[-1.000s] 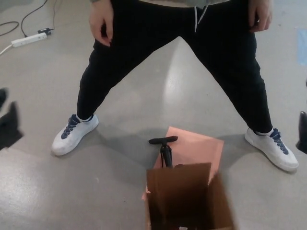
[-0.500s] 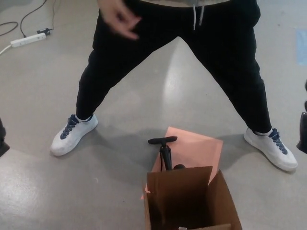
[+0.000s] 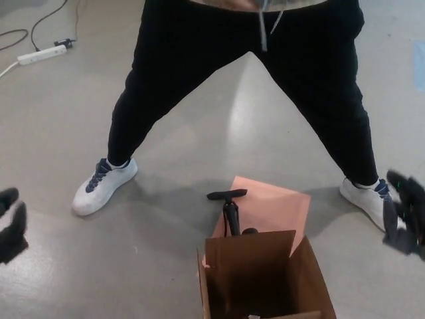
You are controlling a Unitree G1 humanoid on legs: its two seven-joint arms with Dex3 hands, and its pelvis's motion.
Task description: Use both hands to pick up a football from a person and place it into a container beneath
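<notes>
Two black hands show at the edges, left hand (image 3: 11,224) and right hand (image 3: 404,212), fingers spread, holding nothing. The open cardboard box (image 3: 262,276) sits near centre, in front of the person's feet. No football shows.

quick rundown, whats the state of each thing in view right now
cardboard box: open, flaps up, standing on the floor
air pump: upright behind the box, on the pink sheet
pink sheet: flat on the floor, partly under the box
power strip: lying on the floor, cable attached
left hand: open, empty, at the picture's left edge
right hand: open, empty, fingers spread
person's legs: standing wide apart
football: not in view
</notes>
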